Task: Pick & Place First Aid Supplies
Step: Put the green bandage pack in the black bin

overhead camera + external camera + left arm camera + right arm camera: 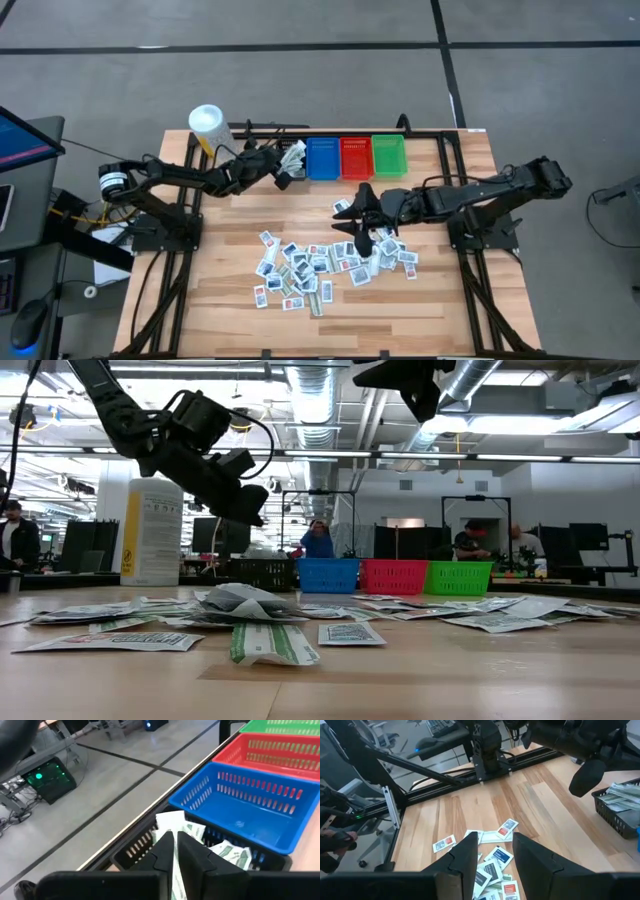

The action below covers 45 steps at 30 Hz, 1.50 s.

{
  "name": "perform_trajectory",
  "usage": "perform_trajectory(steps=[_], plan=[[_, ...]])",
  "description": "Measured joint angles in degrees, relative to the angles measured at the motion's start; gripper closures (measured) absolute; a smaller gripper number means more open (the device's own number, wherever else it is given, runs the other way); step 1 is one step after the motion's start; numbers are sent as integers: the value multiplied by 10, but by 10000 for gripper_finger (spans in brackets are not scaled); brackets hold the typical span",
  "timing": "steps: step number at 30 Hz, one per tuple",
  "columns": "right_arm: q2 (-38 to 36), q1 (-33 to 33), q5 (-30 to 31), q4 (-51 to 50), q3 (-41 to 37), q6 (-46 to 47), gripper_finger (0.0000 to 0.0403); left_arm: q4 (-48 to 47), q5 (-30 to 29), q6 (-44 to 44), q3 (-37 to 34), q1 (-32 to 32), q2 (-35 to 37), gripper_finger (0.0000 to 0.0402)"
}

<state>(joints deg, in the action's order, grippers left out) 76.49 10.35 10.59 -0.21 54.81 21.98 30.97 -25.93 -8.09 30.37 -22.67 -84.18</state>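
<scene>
Right now my left pincer hangs over the black bin, fingers nearly together with a pale green-marked packet between them, so it can drop among the like ones already inside. The blue bin, red bin and green bin stand alongside. My right pincer hovers part-open and empty above the first aid supplies scattered on the counter, placed for choosing another.
</scene>
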Motion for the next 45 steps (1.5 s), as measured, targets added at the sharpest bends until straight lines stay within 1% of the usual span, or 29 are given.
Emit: perform_trajectory(steps=[7, 12, 14, 17, 19, 22, 25, 26, 28, 30, 33, 37, 41, 45], plan=[[0, 0, 0, 0, 0, 0, 285, 1, 1, 0, 0, -2, 0, 338], [0, 0, 0, 1, 0, 0, 285, 4, 38, 14, 0, -1, 6, 315], [0, 0, 0, 1, 0, 0, 285, 4, 40, 15, 0, 3, 21, 311], [0, 0, 0, 1, 0, 1, 285, 8, 41, 24, 0, 10, 61, 309], [0, 0, 0, 1, 0, 1, 285, 7, 34, 63, 0, 10, 91, 310], [0, 0, 0, 1, 0, 1, 285, -2, 0, 132, 0, 1, 128, 315], [0, 0, 1, 3, 0, 1, 285, -9, -9, 181, 0, -11, 145, 325], [0, 0, 4, 3, 0, 1, 285, -9, -1, 192, 0, -14, 145, 328], [3, 0, 14, 5, 0, 1, 285, -11, 35, 204, 0, -22, 145, 335], [5, 0, 18, 5, 0, 1, 285, -12, 65, 202, 0, -25, 142, 341], [9, -3, 19, 9, 0, 1, 285, -18, 60, 153, 1, -25, 140, 352], [17, -4, 19, 4, -1, 1, 285, -75, 8, 60, 42, -25, 140, 368], [28, -4, 19, 3, -1, 1, 285, -105, -39, -78, 94, -25, 124, 381], [40, -7, 19, 9, 2, 1, 285, -102, -98, -229, 146, -25, 80, 386]])
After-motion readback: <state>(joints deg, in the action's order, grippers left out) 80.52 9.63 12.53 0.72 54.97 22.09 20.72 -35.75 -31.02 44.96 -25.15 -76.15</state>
